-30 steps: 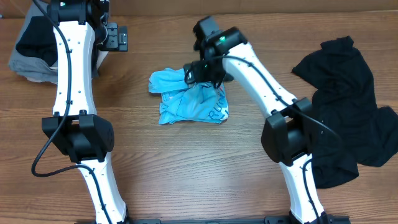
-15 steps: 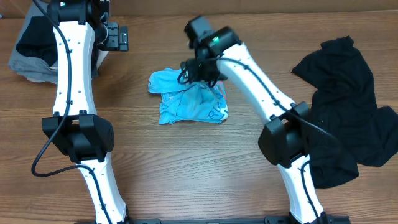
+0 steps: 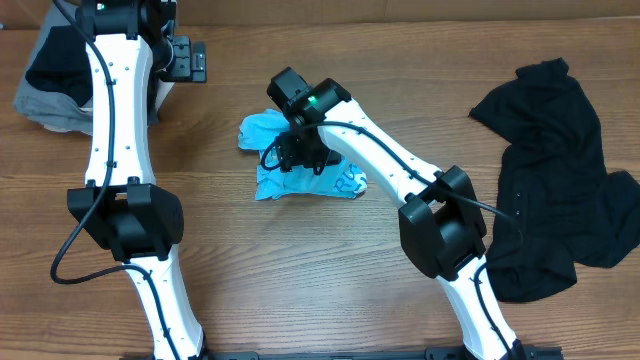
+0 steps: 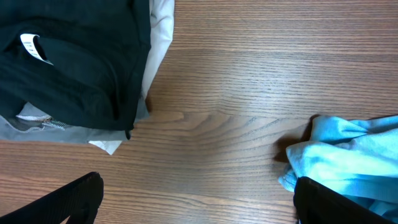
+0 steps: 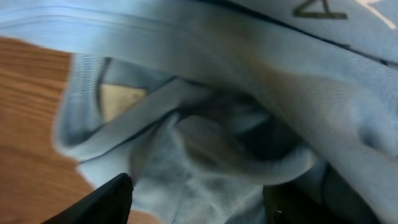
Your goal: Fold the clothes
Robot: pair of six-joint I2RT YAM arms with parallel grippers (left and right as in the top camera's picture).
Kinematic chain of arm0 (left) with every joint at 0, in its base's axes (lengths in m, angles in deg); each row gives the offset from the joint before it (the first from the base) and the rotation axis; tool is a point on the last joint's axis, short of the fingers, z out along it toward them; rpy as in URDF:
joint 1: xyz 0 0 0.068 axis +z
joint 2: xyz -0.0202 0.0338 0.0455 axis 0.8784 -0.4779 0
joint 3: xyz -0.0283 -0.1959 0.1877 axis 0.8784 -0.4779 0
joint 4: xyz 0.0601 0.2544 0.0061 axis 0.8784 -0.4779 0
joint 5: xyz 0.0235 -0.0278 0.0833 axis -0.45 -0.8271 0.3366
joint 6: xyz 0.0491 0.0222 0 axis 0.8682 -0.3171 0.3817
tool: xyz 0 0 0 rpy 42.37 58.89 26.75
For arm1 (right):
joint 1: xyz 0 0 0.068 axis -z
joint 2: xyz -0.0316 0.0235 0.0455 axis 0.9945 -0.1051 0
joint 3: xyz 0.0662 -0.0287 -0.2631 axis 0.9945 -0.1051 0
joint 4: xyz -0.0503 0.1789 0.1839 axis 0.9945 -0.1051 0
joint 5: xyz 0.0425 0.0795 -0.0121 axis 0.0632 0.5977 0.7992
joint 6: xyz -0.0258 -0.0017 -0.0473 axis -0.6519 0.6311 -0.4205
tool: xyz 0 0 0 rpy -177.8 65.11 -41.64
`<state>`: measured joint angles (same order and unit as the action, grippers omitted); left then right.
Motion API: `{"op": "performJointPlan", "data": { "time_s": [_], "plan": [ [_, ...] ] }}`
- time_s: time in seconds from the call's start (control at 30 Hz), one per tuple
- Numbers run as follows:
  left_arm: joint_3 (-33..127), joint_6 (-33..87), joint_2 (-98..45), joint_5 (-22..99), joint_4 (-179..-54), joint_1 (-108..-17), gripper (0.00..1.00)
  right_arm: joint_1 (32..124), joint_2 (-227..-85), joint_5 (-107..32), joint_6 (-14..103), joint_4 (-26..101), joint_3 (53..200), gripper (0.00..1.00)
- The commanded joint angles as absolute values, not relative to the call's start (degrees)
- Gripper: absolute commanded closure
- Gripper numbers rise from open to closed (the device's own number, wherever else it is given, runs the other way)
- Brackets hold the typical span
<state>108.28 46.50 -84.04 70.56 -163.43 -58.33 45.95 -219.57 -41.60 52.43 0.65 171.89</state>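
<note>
1. The wooden table (image 3: 300, 270) carries every item in view.
2. A black garment (image 3: 560, 180) lies spread and rumpled at the table's right edge, well apart from the other fabric.
3. The left arm (image 3: 115, 120) runs up the left side of the table. The right arm (image 3: 390, 170) reaches from the lower right to the table centre.
4. A pile of fabric (image 3: 45, 85) sits at the far left corner, black on top of grey and white. The left wrist view shows a small white label (image 4: 31, 46) on the black layer.
5. The light blue T-shirt (image 3: 320, 182) lies crumpled at the table centre, with printed lettering showing at its lower right edge. One lump of it sticks out to the upper left.
6. The left gripper (image 4: 193, 199) hangs near the pile, above bare wood. Its jaws are spread to full width and nothing is between them.
7. The right gripper (image 5: 199, 202) is pressed down into the T-shirt. Its jaws stand partly apart, with folds of blue fabric bunched between them. The views do not show whether the fingers (image 5: 109, 199) pinch the fabric or only straddle it.
</note>
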Motion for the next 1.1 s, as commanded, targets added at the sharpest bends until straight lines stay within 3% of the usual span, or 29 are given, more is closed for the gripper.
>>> {"op": "performJointPlan", "data": {
  "time_s": [0.0,0.13,0.23,0.33,0.47,0.73,1.07],
  "plan": [
    [109.2,46.5,-84.5,69.6,-163.5,-58.0,0.00,47.0,-218.4,-43.5,55.5,4.2,169.2,0.30],
    [109.2,46.5,-84.5,69.6,-163.5,-58.0,0.00,47.1,-218.4,-46.5,56.4,6.4,169.0,0.31],
    [109.2,46.5,-84.5,69.6,-163.5,-58.0,0.00,47.7,-218.4,-46.4,56.4,6.5,169.5,0.41],
    [109.2,46.5,-84.5,69.6,-163.5,-58.0,0.00,48.3,-218.4,-46.4,56.4,5.9,170.4,0.59],
    [109.2,46.5,-84.5,69.6,-163.4,-58.0,0.00,48.5,-218.4,-45.5,56.4,4.8,171.3,0.96],
    [109.2,46.5,-84.5,69.6,-163.5,-58.0,0.00,46.9,-214.8,-39.9,56.3,-0.5,171.7,0.96],
    [109.2,46.5,-84.5,69.6,-163.2,-58.0,0.00,36.8,-212.1,-34.3,56.3,-6.2,171.1,0.96]
  ]
}}
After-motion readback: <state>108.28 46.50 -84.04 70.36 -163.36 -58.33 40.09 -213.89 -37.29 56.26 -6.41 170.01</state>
